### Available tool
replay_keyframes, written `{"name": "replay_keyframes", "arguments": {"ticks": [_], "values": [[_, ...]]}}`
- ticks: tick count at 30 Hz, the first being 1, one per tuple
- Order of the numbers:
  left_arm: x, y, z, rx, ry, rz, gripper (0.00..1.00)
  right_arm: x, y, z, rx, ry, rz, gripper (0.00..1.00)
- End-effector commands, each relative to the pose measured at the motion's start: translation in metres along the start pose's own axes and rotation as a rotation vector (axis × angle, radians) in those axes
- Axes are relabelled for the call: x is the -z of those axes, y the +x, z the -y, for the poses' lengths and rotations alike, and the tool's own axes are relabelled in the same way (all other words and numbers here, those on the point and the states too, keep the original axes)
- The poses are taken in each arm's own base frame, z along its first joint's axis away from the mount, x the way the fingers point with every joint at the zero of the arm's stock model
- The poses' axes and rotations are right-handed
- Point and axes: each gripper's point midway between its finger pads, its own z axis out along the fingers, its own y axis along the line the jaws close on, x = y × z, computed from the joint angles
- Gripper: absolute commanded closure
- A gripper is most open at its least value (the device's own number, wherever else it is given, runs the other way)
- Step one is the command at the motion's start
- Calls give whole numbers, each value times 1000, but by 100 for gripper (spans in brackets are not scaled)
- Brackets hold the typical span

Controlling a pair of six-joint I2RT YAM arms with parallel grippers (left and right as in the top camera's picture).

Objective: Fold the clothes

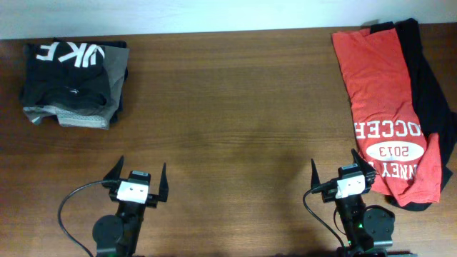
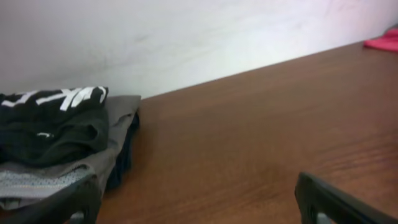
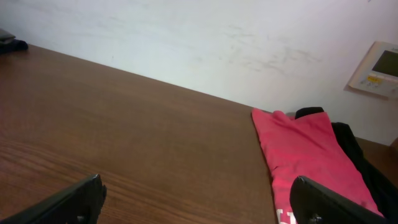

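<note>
Wide brown wooden table (image 1: 235, 107) fills the view, and its middle is bare: nothing is laid out for folding. On the far right is the biggest piece of work, a red T-shirt with white print (image 1: 382, 100). It is spread long and loose from the far edge towards the near side, lettering at its near end, wrinkled and unfolded. Under it, peeking out along its right side, lies a plain black T-shirt (image 1: 428, 93), also loose, trailing by the table's right edge. Those two look like what's left.

Over at the far left it's a different story. A black T-shirt with big white block letters (image 1: 68, 71) sits in a compact folded bundle, a bit lumpy, on top of a folded grey-brown garment (image 1: 86, 118). By my reading that's at least two garments done and two to go, roughly halfway or more. It's soft cloth all round, and I'd expect the red one to slide and bunch when pulled, so it likely wants both arms.

And the arms? Both sit at the near edge. The left gripper (image 1: 143, 168) is spread wide with nothing between its fingers, well apart from the folded pile. The right gripper (image 1: 334, 160) is just as wide and empty, just beside the red shirt's near end but not touching it.
</note>
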Motion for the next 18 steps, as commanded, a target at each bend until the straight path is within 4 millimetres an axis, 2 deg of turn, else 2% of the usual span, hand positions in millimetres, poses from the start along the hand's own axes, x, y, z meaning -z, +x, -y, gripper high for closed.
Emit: {"name": "replay_keyframes", "arguments": {"ticks": [1, 3, 18], "values": [[6, 2, 0, -1, -5, 1, 1, 0, 2, 1, -15, 6, -3, 1], [8, -4, -3, -7, -22, 31, 1, 0, 2, 1, -15, 6, -3, 1], [8, -3, -3, -5, -23, 23, 1, 0, 2, 1, -15, 6, -3, 1]]}}
